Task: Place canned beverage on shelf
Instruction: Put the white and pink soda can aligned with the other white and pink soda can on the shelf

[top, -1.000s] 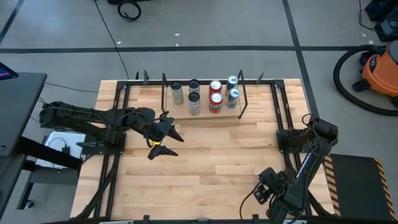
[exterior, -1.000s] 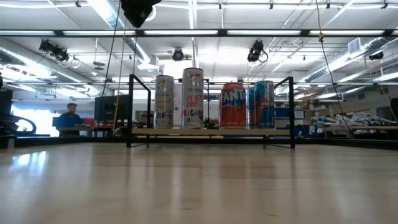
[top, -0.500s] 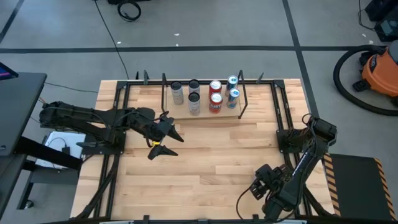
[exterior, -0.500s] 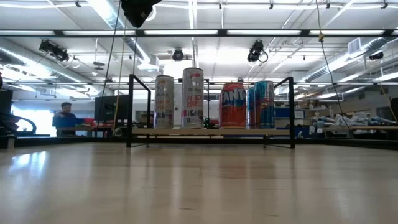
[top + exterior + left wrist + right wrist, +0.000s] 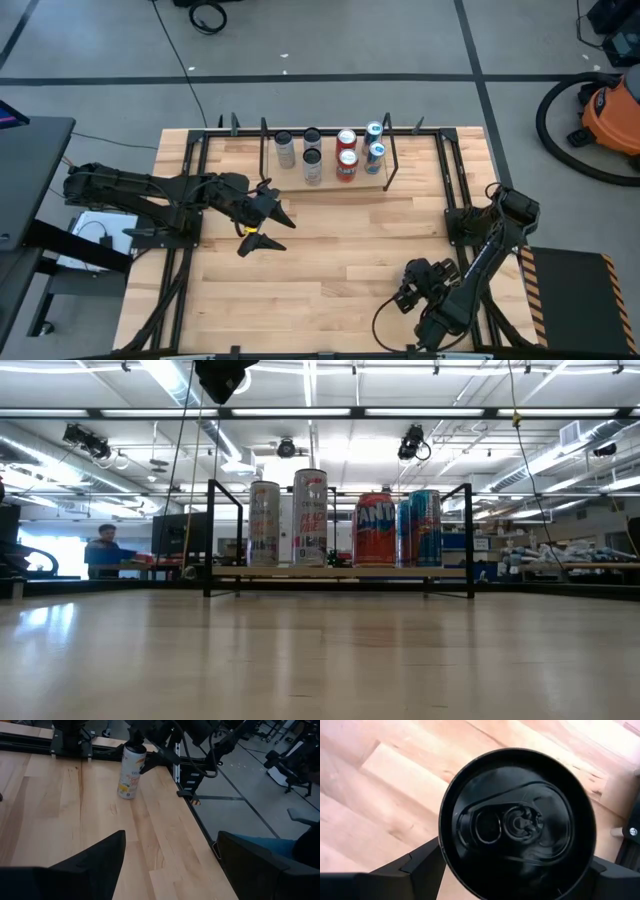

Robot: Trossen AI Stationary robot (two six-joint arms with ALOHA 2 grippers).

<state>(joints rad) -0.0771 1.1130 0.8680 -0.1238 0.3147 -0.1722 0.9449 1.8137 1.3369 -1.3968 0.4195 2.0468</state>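
While the right gripper (image 5: 515, 865) hangs part open over the upright white can with a black lid (image 5: 517, 822), the black-rod, wood-board shelf (image 5: 330, 185) lies well beyond it; the left gripper (image 5: 262, 228), half-open and empty, is nearer.

The high view looks straight down on the whole table (image 5: 330, 270). The low view sits at tabletop height, facing level across to the shelf (image 5: 338, 572) at frame centre; both views share it. The left wrist view looks obliquely along the table's edge. The right wrist view looks down, very close, onto a can (image 5: 517, 822) top.
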